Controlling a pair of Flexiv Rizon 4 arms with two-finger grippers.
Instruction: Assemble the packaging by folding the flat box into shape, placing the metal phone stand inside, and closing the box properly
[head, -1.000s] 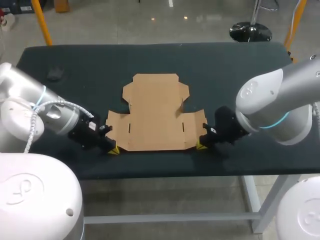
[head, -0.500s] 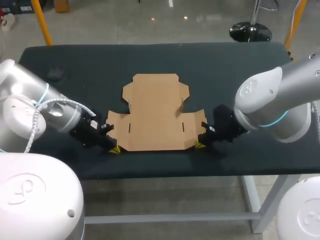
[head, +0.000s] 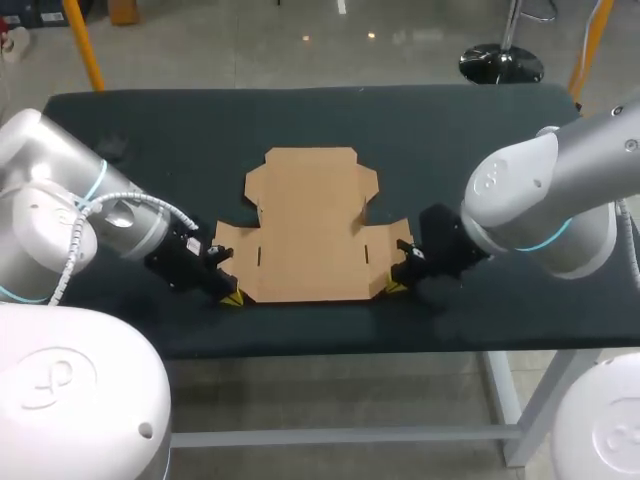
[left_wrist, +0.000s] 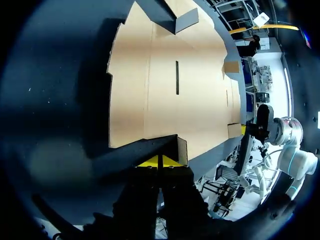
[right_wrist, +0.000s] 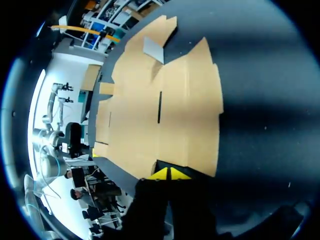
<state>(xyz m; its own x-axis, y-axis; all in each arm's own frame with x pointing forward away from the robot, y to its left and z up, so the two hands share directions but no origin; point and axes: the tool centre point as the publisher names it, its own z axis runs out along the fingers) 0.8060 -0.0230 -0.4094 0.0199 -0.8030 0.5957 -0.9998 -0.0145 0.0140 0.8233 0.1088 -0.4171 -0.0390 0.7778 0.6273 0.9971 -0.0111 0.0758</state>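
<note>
Lying unfolded on the table, the flat box is met at its near left corner by the left gripper and at its near right corner by the right gripper. Each gripper's yellow tips are pressed together, with nothing clamped. The side flaps should be raised evenly along their creases, tips kept low under the box edges, so the sheet is not skidded away.

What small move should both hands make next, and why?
Probably push both closed tips inward toward each other to fold the side flaps up: the box lies flat, with the left hand and the right hand at its near corners.
</note>
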